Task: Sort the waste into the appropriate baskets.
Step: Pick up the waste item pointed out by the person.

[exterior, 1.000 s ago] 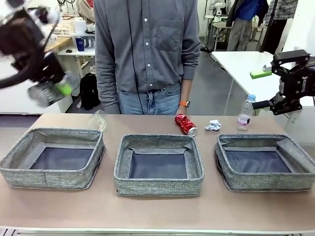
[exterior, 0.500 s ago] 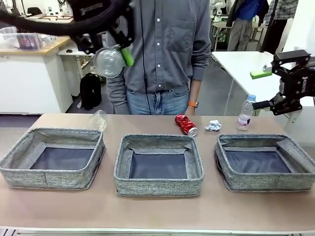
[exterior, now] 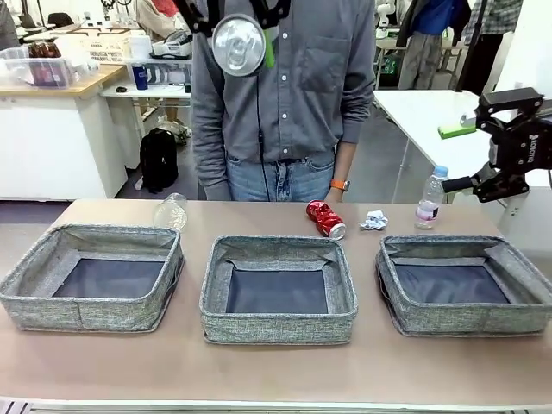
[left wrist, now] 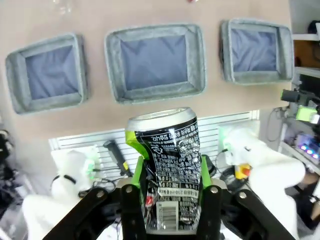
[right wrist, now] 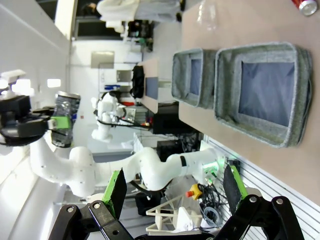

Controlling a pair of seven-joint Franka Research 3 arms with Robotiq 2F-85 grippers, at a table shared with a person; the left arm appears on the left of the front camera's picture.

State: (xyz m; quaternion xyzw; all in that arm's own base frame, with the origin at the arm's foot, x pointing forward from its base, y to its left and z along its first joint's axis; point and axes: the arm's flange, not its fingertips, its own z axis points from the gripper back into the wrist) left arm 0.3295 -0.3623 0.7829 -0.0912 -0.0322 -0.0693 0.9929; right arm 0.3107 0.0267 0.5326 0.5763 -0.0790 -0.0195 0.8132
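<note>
The left gripper (left wrist: 167, 177) is clamping a dark drink can (left wrist: 165, 150) between its green pads, high above the table, and the can's long axis is running level across the fingers, silver end facing the front camera. In the left wrist view the middle basket (left wrist: 155, 92) is lying almost straight ahead of the can, so I'd judge a drop there needs the least travel. White print and a barcode are showing upside-down on the can, too small for me to read. The right gripper (right wrist: 175, 187) is hanging open and empty off to the side, nearer the water bottle (exterior: 429, 198).
</note>
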